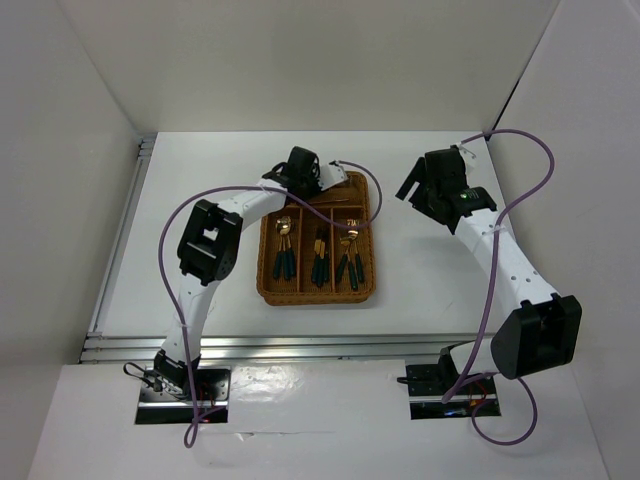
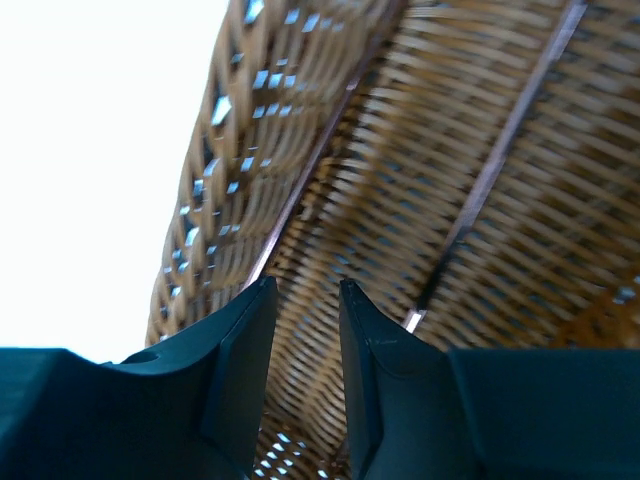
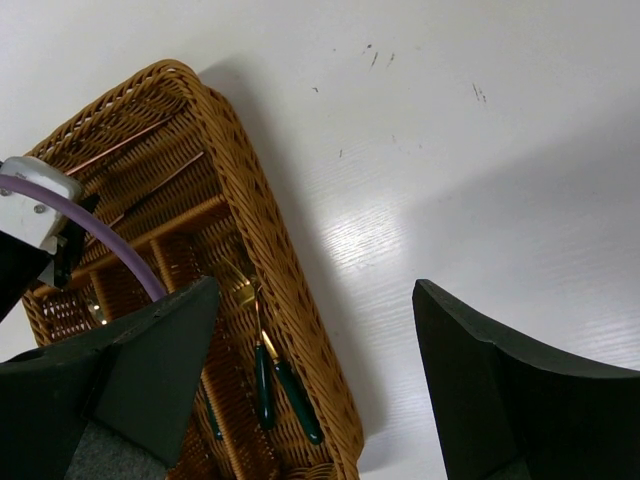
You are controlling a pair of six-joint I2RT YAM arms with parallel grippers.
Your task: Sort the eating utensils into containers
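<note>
Because the left gripper [image 2: 306, 290] hangs over the far end of the wicker tray [image 1: 266, 270], right above the short crosswise slot, it is the arm closest to the chopsticks [image 2: 483, 190]. The two thin chopsticks lie flat on the slot's woven floor, just under and ahead of its fingers [image 2: 245, 340]. Their long way runs along the slot, across the tray. The fingers stand a little apart with nothing between them. The right gripper [image 3: 318, 290] is spread wide and holds nothing, out over the table [image 1: 430, 280] to the right of the tray. The right wrist view shows that empty gap. The top view shows the teal-handled utensils [image 1: 320, 268] lying lengthwise in the three long slots.
</note>
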